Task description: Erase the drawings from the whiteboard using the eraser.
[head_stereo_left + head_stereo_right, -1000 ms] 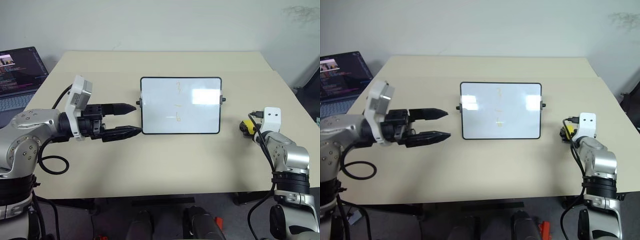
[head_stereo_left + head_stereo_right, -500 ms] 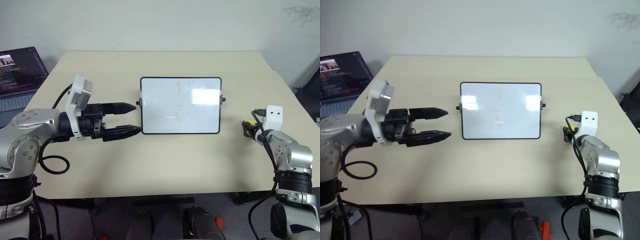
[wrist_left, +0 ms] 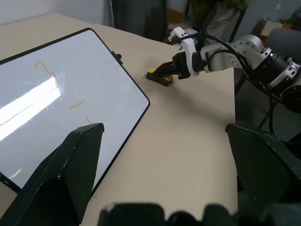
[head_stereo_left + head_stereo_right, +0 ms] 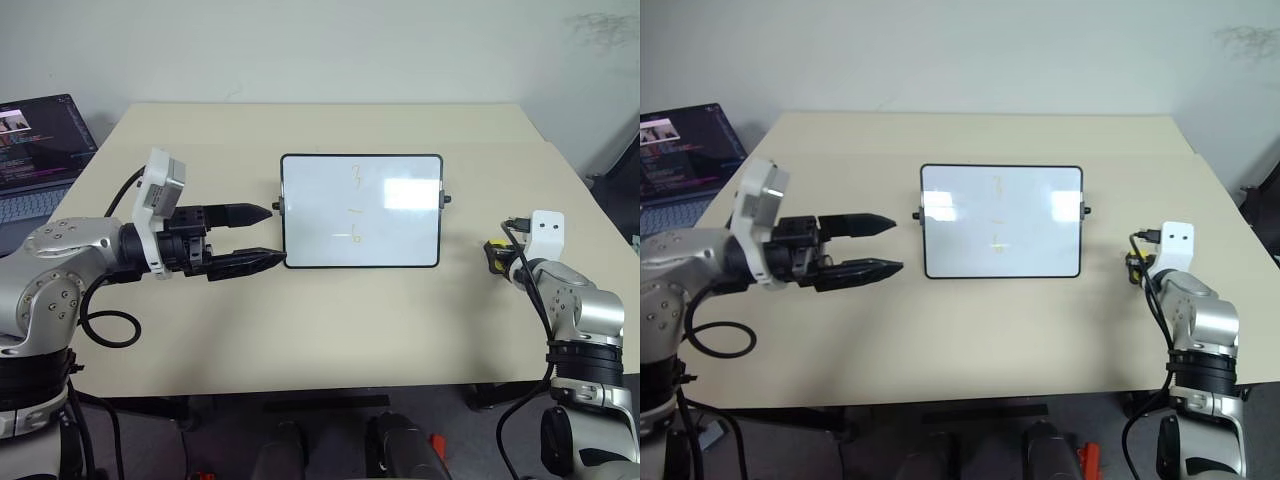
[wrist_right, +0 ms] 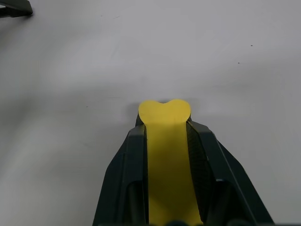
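The desk (image 4: 330,330) has bare surface all around the whiteboard (image 4: 361,211) at its middle. A laptop (image 4: 35,150) stands at the left edge. Left fingers (image 4: 262,260) apart, beside the board's left side. Right fingers (image 5: 200,165) clamped on the eraser (image 5: 166,155), right of the board.

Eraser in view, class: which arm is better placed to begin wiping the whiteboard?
Probably the right. Its claw has both fingers against the eraser. The left claw hangs open beside the whiteboard, holding nothing, with the drawings unwiped.
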Available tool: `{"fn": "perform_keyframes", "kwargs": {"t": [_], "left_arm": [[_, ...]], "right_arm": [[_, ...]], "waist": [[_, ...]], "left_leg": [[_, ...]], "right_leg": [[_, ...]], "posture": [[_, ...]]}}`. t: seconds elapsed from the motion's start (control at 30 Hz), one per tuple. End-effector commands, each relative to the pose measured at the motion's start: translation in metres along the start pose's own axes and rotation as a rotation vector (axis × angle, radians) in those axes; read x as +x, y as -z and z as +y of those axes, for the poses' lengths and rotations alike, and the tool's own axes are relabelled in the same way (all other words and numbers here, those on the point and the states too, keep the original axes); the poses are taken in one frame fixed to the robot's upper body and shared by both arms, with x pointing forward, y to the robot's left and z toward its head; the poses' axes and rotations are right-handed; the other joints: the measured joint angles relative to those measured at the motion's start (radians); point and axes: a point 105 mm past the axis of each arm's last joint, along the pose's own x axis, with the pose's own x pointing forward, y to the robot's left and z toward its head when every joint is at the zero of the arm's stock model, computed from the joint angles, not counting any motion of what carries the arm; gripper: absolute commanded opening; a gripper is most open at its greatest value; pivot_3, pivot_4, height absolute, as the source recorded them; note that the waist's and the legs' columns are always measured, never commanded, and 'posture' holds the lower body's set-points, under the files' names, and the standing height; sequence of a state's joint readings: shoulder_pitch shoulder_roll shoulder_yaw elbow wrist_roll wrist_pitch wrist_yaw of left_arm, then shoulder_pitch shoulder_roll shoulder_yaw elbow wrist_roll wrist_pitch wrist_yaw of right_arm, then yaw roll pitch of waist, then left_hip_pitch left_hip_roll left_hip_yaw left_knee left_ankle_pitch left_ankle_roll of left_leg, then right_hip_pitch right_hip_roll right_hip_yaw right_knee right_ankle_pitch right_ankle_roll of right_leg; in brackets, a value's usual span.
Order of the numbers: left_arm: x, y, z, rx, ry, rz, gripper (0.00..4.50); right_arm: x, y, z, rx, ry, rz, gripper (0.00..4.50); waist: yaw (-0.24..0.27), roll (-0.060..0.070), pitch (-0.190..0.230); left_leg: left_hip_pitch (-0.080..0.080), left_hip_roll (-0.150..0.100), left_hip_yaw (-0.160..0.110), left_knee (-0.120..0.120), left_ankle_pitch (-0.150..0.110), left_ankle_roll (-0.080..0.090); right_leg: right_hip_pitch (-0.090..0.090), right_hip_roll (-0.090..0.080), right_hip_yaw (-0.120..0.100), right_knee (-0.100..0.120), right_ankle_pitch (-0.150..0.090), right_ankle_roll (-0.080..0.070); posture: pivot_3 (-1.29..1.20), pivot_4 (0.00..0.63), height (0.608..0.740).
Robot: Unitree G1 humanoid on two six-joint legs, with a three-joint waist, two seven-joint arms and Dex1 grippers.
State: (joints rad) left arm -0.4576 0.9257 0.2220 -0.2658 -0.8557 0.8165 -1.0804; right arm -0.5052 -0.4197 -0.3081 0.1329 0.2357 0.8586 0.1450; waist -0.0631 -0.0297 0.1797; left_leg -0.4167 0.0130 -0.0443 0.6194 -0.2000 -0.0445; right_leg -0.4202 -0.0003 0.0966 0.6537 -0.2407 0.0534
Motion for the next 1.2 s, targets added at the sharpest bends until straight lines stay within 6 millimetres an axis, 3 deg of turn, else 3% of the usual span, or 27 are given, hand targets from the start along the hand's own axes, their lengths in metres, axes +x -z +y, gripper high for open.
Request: {"fn": "perform_keyframes", "kwargs": {"t": [0.03,0.33,0.77,1.03,1.2], "left_arm": [[-0.002,-0.010,-0.003,0.057,-0.004,-0.016,4.50],[-0.004,-0.010,-0.001,0.061,-0.015,-0.017,4.50],[-0.024,-0.006,0.019,0.096,-0.177,-0.009,4.50],[-0.037,0.002,0.031,0.090,-0.278,-0.003,4.50],[-0.043,0.006,0.037,0.061,-0.338,-0.038,4.50]], "right_arm": [[-0.002,-0.019,0.001,-0.008,-0.002,-0.061,0.84],[-0.009,-0.045,0.011,-0.029,-0.039,-0.134,0.83],[-0.030,-0.106,0.051,-0.087,-0.153,-0.363,0.83],[-0.065,-0.130,0.122,-0.165,-0.488,-0.525,0.83],[-0.084,-0.134,0.153,-0.224,-0.626,-0.605,0.83]], "waist": [[0.000,0.000,0.000],[-0.006,0.000,0.000],[-0.021,0.000,0.000],[-0.022,0.000,0.000],[-0.020,0.000,0.000]], "left_leg": [[0.000,0.000,0.000,0.001,0.000,0.000],[0.001,0.000,0.000,0.010,0.000,0.000],[0.001,0.000,-0.001,0.009,0.000,0.000],[0.001,0.001,-0.001,0.008,0.000,0.000],[0.000,0.001,-0.001,0.008,0.000,0.000]], "right_leg": [[0.000,0.000,0.000,0.001,0.000,0.000],[0.000,0.001,0.001,0.009,-0.002,-0.004],[0.000,0.001,0.001,0.009,0.000,-0.001],[0.000,0.002,0.001,0.009,0.000,-0.001],[0.000,0.001,0.000,0.009,0.000,-0.001]], "posture": [[0.00,0.150,0.740],[0.00,0.150,0.740],[0.00,0.150,0.740],[0.00,0.150,0.740],[0.00,0.150,0.740]]}}
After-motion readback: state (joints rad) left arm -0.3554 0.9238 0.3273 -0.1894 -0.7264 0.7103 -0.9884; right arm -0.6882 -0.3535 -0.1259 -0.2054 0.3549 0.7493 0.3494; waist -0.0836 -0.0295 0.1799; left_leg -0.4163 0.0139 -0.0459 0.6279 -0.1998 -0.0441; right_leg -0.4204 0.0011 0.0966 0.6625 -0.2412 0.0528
